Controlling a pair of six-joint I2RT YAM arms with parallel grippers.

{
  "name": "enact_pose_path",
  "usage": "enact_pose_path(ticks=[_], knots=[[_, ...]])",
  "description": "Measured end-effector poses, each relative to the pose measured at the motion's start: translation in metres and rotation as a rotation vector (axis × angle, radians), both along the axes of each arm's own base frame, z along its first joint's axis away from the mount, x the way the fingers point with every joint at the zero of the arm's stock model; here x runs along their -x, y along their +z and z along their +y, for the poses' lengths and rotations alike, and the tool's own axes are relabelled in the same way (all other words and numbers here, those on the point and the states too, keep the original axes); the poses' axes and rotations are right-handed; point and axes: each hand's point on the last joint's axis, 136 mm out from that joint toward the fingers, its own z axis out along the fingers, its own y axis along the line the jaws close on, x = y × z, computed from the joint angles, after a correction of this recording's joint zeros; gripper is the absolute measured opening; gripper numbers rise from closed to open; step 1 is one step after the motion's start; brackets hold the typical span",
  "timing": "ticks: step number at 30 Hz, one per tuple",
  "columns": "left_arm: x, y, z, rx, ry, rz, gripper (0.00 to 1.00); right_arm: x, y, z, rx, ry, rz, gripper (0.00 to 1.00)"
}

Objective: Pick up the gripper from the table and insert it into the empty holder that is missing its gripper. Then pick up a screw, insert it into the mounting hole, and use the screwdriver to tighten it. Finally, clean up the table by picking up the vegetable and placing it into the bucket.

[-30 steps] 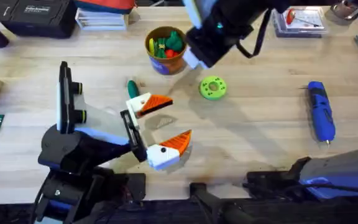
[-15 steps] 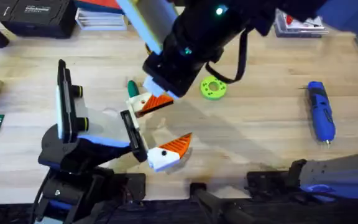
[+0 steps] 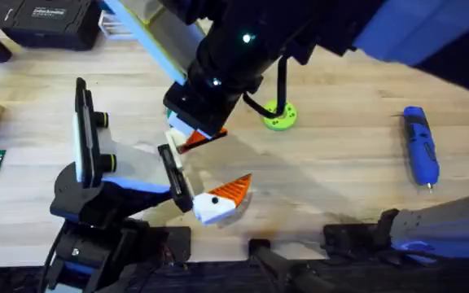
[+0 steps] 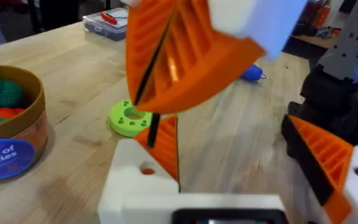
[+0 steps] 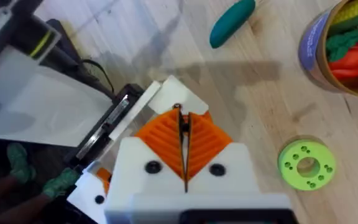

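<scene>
Quick note: within the last second my right gripper [image 3: 195, 124] swung off the small round yellow-orange-walled bucket [image 5: 328, 53], crossed the wood table [image 3: 340, 171] and came down over the upper jaw of my left gripper [image 3: 210, 167]. It sat right above the flat orange wedge-shaped plastic finger piece [image 3: 206, 139], which was already seated in the white blocky plastic jaw base [image 4: 135, 183].

My right pads were pressed together on a thin dark pin [image 4: 153, 123], probably the screw, though I couldn't confirm. The tip poked out below the pads, just over the white base. My left jaws stood wide apart, holding nothing, each with an orange finger fitted.

So I judged the insert step done and this to be the screw going toward the mounting hole. It needed fine alignment, and a slip would drop the pin.

The blue pen-shaped powered screwdriver [image 3: 420, 155] lay untouched, well apart on the right side. The small dark green toy cucumber [image 5: 232, 23] was on the table near the bucket, not in it (cleanup pending). The lime-green round disc [image 3: 279, 120] lay close by.
</scene>
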Motion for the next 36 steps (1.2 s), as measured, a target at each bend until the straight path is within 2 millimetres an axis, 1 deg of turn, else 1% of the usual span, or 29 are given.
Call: enact_pose_path(ticks=[9,20,30,36], knots=[[0.000,0.000,0.000,0.000,0.000,0.000,0.985,0.001,0.000,0.001,-0.003,0.004,0.008,0.005],[0.000,0.000,0.000,0.000,0.000,0.000,0.985,0.002,-0.019,0.006,0.035,0.011,0.050,0.005],[0.000,0.000,0.000,0.000,0.000,0.001,0.986,0.001,-0.022,0.006,0.041,0.011,0.054,0.005],[0.000,0.000,0.000,0.003,0.000,0.009,0.986,-0.002,-0.025,0.010,0.039,0.009,0.049,0.005]])
